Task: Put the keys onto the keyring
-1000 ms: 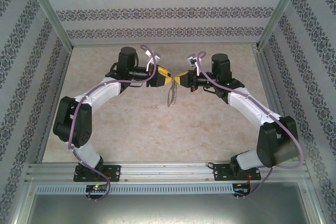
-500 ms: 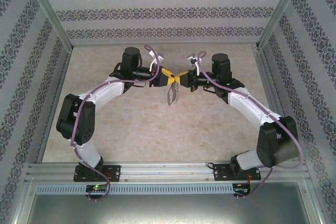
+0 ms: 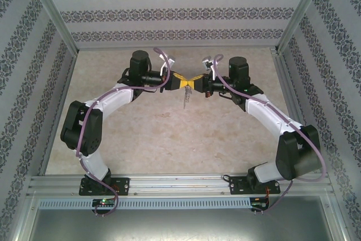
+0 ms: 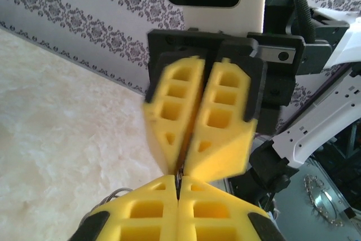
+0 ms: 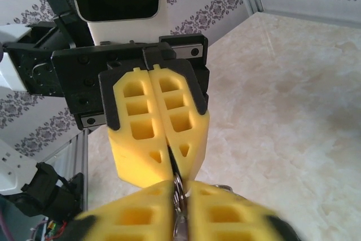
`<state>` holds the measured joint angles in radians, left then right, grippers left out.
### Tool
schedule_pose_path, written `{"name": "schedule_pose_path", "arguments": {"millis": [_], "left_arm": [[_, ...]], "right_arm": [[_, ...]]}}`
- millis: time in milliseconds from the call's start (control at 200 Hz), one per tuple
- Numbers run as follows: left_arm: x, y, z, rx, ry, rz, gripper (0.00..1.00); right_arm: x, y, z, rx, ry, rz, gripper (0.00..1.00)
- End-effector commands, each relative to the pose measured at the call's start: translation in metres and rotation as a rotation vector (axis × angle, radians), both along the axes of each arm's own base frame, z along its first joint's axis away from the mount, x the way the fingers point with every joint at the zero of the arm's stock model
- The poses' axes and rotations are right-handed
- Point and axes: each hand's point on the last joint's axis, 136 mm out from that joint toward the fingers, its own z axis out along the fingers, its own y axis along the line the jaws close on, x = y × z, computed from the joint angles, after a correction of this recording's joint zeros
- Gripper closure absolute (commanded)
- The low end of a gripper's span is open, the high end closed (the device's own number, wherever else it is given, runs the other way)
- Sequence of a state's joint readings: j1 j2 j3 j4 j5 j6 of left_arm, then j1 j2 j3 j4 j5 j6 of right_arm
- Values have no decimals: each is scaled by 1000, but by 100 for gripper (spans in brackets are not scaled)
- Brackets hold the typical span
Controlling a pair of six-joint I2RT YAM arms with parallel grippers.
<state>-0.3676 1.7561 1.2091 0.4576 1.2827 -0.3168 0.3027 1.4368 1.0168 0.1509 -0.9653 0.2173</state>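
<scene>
1. The keyring hangs in mid-air, just below where both arms meet.
2. The left gripper is clenched on its top; the right gripper is barely parted, and I cannot tell whether it still grips.
3. It is probably light, stiff, slippery metal, so pinch the loop's flat sides.

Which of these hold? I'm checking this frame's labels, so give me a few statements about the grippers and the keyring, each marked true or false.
1. The left gripper and right gripper meet tip to tip above the table. True.
2. The keyring lies flat on the table. False: it hangs in the air just under where the grippers meet.
3. The left gripper is wide open. False: its fingers are pressed together.
4. Both grippers have yellow fingers. True.
</scene>
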Motion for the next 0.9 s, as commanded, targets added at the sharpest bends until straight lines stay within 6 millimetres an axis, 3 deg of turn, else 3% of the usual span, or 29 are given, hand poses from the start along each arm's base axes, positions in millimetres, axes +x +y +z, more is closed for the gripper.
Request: {"name": "schedule_pose_path", "arguments": {"millis": [0, 100, 320, 894], "left_arm": [[-7, -3, 23, -81, -98, -16, 100], [-6, -2, 25, -94, -114, 16, 100], [-8, 1, 33, -128, -139, 38, 100], [-12, 3, 46, -167, -158, 47, 100]], "right_arm": [[-1, -9, 18, 32, -65, -29, 59], [-3, -20, 19, 44, -70, -69, 52], [-9, -29, 14, 81, -60, -106, 51], [-10, -1, -5, 116, -16, -46, 46]]}}
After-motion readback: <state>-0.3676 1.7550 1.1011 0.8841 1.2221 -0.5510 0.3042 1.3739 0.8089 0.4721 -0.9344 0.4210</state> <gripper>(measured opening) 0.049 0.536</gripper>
